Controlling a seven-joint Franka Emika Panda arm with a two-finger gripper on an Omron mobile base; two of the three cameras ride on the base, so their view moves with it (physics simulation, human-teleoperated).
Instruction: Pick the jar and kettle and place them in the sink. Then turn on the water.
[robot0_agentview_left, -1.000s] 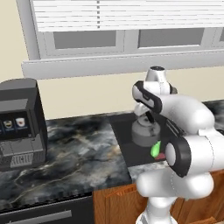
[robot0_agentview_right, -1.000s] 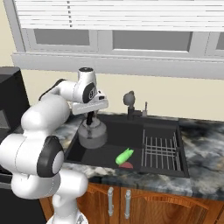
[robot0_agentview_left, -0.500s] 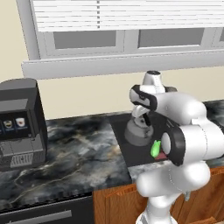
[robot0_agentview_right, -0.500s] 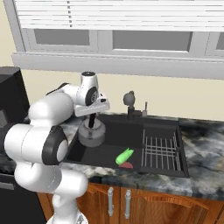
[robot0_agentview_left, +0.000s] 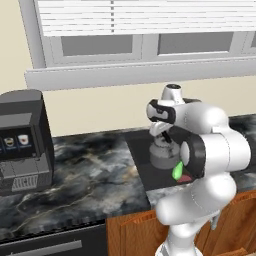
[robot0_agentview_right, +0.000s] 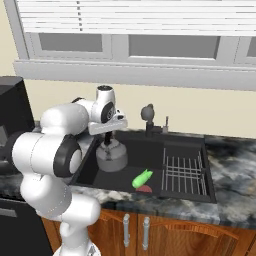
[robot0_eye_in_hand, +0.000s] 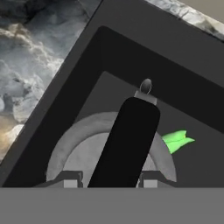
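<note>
My pincer (robot0_eye_in_hand: 107, 181) closed on the black arched handle of the round grey metal kettle (robot0_agentview_right: 111, 157), kettle sitting low inside the wide black sink (robot0_agentview_right: 150, 150), green thing (robot0_agentview_right: 142, 178) lying beside it, dark marble tabletop (robot0_agentview_left: 85, 175) around.

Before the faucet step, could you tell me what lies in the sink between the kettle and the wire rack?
In the right base view, a green object lies on the sink floor between the kettle and the wire rack, with something small and red beside it.
</note>
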